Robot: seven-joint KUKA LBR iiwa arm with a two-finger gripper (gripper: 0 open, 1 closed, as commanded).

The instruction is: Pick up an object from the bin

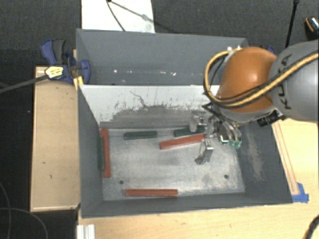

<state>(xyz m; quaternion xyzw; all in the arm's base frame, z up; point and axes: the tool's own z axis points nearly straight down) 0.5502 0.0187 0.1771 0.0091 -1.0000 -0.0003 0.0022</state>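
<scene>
Though just beside the tool (204, 151), red stick (180, 143), long axis roughly left-right.

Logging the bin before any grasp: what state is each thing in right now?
middle red stick: lying slanted, right end beside the gripper
right green stick: flat, just behind that red one
left green stick: flat, alone near the back
left red stick: flat along the left wall, a dark stick beside it
front red stick: flat along the front wall
gripper: low, right of centre
</scene>
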